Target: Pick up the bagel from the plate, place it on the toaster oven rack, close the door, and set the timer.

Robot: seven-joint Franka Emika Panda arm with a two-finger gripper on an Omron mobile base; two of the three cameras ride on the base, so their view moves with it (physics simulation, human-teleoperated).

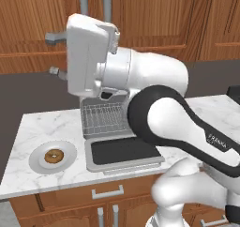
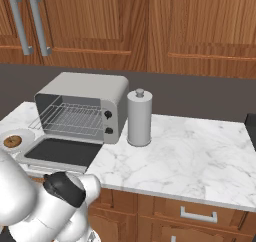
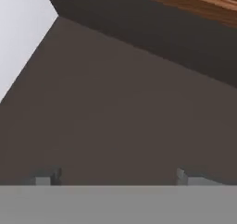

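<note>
Gripper (image 3: pixel 115 179) wide open, empty, facing wall, high above desk (image 1: pixel 42 123); bagel (image 1: pixel 54 155) on plate (image 1: pixel 37 161) left of lowered door (image 1: pixel 123 152), rack (image 1: pixel 101 118) exposed; risk: descending arm clipping door or nudging plate.
</note>
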